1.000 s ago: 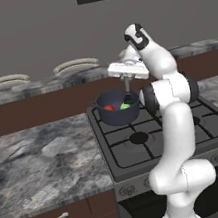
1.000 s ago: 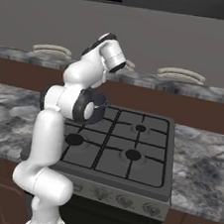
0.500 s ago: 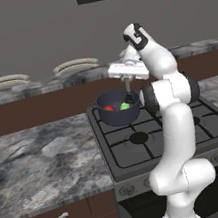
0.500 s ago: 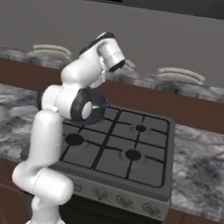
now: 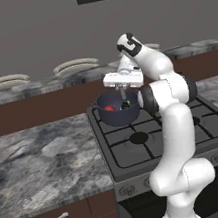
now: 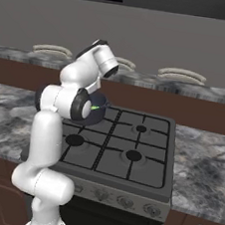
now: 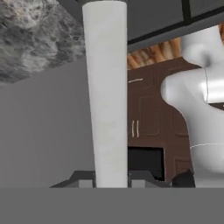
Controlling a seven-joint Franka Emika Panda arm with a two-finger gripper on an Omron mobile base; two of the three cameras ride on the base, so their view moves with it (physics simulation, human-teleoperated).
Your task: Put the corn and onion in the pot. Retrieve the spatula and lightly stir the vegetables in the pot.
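Pincer [image 5: 123, 89] clamped on the spatula [image 7: 106, 94], poised right over the pot [image 5: 118, 113], onion [image 5: 109, 108] and green corn [image 5: 125, 106] down inside it, pot on the stove's [image 5: 161, 132] back-left burner, marble desk [image 5: 38, 159] alongside

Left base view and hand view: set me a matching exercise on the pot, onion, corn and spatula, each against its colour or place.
Things:
1. pot
2. onion
3. corn
4. spatula

Place or colour:
A. red, inside the pot
B. clamped between the fingers
C. on a rear burner of the stove
D. green, inside the pot

Pairs: 1-C, 2-A, 3-D, 4-B
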